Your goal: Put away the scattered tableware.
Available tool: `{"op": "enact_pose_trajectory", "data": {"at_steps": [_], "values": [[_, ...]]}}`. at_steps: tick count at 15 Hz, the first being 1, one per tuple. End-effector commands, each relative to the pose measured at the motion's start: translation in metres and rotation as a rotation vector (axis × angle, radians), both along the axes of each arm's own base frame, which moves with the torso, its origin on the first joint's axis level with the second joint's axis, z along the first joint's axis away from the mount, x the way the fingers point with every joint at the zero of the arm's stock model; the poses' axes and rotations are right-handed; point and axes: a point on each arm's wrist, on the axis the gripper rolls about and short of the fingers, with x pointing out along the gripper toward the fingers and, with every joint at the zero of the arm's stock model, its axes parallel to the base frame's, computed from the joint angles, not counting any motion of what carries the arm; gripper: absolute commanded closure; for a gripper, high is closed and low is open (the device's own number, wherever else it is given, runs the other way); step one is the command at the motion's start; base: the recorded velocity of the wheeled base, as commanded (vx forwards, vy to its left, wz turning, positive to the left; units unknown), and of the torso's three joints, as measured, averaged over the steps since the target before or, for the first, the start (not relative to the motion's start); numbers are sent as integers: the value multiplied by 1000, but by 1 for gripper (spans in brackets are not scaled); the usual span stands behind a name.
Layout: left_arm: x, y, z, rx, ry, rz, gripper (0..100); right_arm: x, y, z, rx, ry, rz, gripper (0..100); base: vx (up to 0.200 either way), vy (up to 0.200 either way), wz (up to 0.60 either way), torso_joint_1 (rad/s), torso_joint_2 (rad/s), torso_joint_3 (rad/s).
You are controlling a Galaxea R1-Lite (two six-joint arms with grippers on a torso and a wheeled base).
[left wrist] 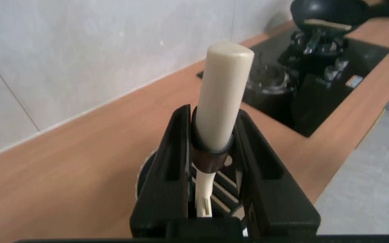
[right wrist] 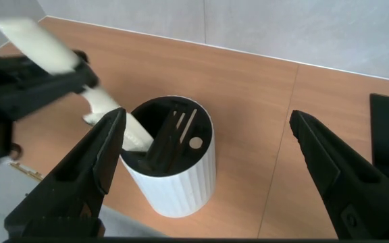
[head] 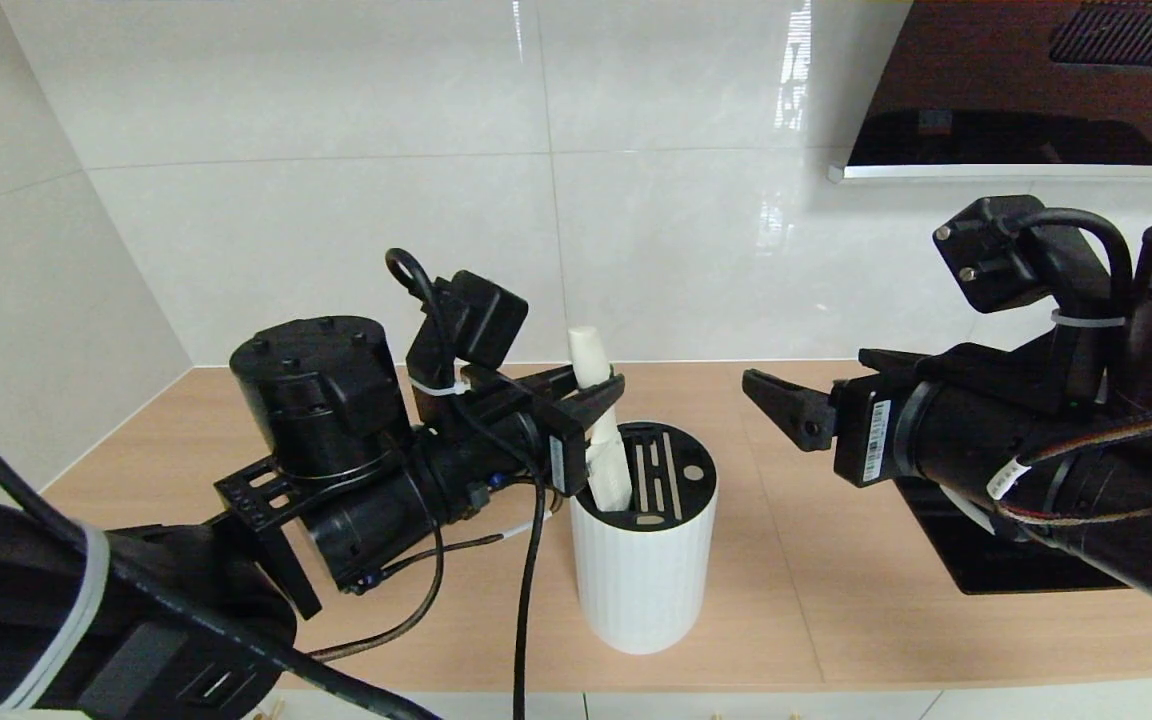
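A white ribbed holder with a black slotted top stands on the wooden counter. My left gripper is shut on a cream-handled utensil, whose lower end dips into the holder's opening. The same utensil rises between the left fingers in the left wrist view. Off to the right of the holder, my right gripper hovers open with nothing in it. Between its spread fingers the right wrist view has the holder and the utensil.
A black cooktop is set into the counter at the right, under the right arm. A dark pan sits on a burner. White tiled walls stand behind and to the left. A range hood hangs at the upper right.
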Motion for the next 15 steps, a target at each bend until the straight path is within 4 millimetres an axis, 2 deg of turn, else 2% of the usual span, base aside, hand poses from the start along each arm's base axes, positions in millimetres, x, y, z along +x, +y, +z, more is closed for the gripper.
{"op": "enact_pose_trajectory", "data": {"at_steps": [1,6,15], "values": [[6,-5,-13,18,26,-1,100,0,0,-1,-3,2,0,0,0,0,0,0,0,0],[18,-16,-37,20,27,14,100,1,2,-2,-7,6,0,0,0,0,0,0,0,0],[22,-20,-57,59,78,17,100,2,3,-5,-14,12,0,0,0,0,0,0,0,0]]}}
